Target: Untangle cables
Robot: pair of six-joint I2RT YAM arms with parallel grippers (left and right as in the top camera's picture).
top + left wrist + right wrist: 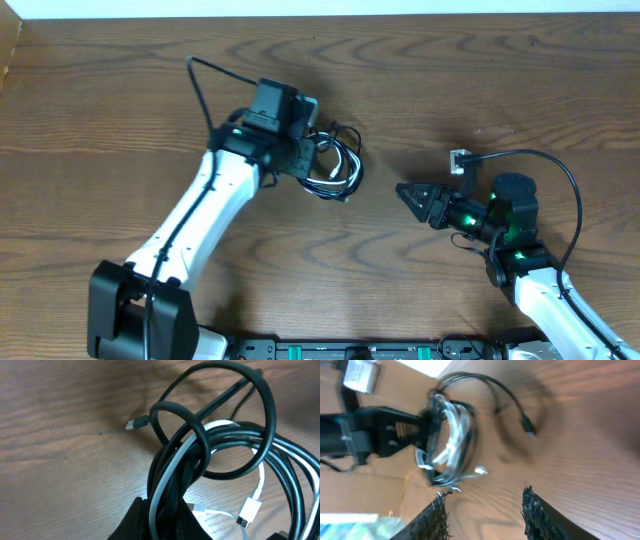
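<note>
1. Where the left arm (200,210) reaches over the table (120,90), the left tool (308,158) is closed on the cables (337,165), which hang together as one tangled bundle at its tip, a little left of the table's middle.
2. In the left wrist view, that tool's dark fingers (131,522) pinch the bundle at the lower edge of the picture, with black and white strands running up from between them.
3. The black cables (225,435) form several overlapping loops. One large loop stands above the rest, and a smaller one hooks around the bunched strands.
4. The white cable (172,467) threads through the black loops, and its white plug (248,511) sits at the lower right, inside the coil.
5. A black plug (134,424) with a metal tip sticks out to the left of the bundle, close over the wood. I cannot tell whether it touches the table.
6. The right tool (408,192) sits to the right of the bundle, near it but apart from it, with its tips pointing towards the cables.
7. In the right wrist view, its two fingers (536,512) stand apart with only bare wood between them, so it is open and holds nothing.
8. That view is blurred. It shows the bundle ahead of the fingers, gripped by the left tool, with one loose black end trailing away over the wood.
</note>
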